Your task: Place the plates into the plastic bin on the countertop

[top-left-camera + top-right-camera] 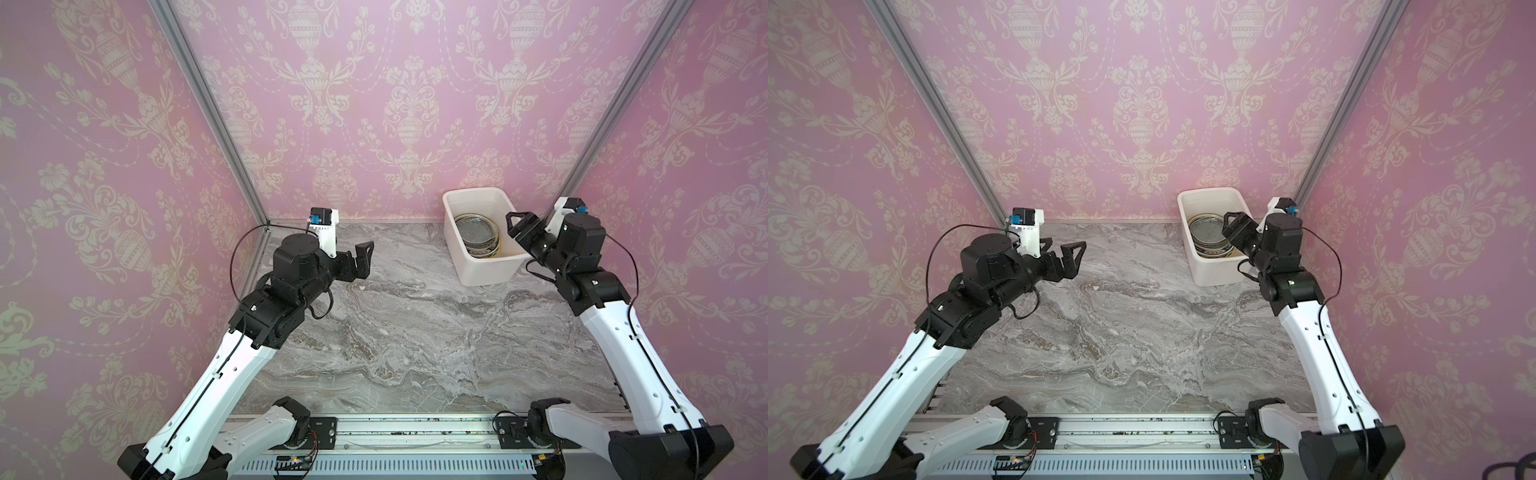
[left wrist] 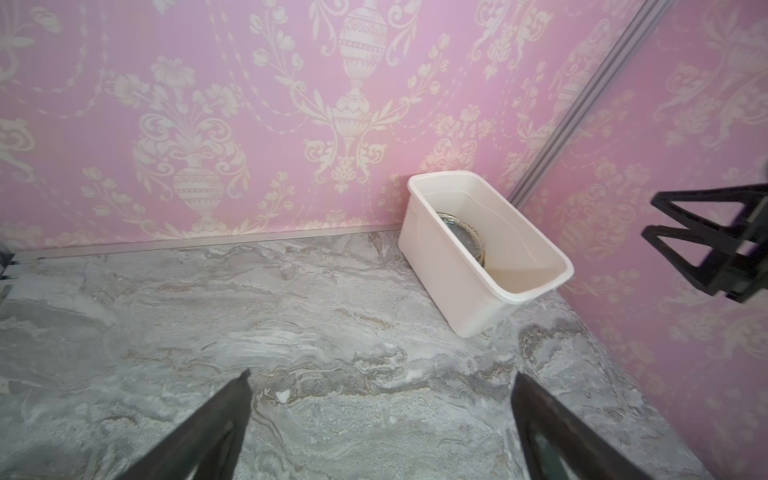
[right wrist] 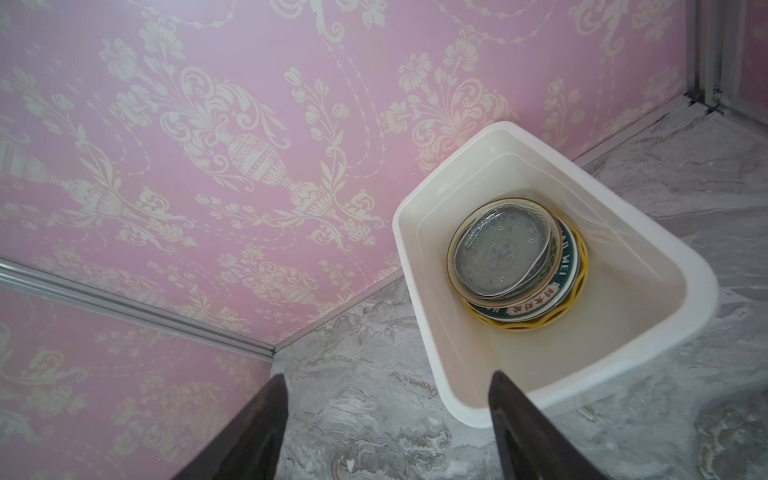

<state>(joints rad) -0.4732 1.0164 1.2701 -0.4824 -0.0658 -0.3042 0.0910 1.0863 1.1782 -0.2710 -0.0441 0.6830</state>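
The white plastic bin (image 1: 486, 270) (image 1: 1214, 272) stands at the back right of the grey marble countertop (image 1: 415, 332), against the pink wall. Inside it lies a stack of plates (image 1: 476, 237) (image 1: 1208, 237) (image 3: 503, 253): a clear glass one on top, a teal-rimmed one with lettering and a yellow scalloped edge beneath. My right gripper (image 1: 517, 230) (image 3: 388, 376) hovers open and empty over the bin's right near rim (image 3: 469, 415). My left gripper (image 1: 359, 259) (image 2: 383, 376) hangs open and empty above bare countertop at the back left, pointing toward the bin (image 2: 449, 282).
Pink patterned walls close in the back and both sides, with aluminium rails (image 1: 208, 104) in the corners and along the countertop's back edge. A rail with both arm bases (image 1: 415, 432) runs along the front edge. No plate lies on the open countertop.
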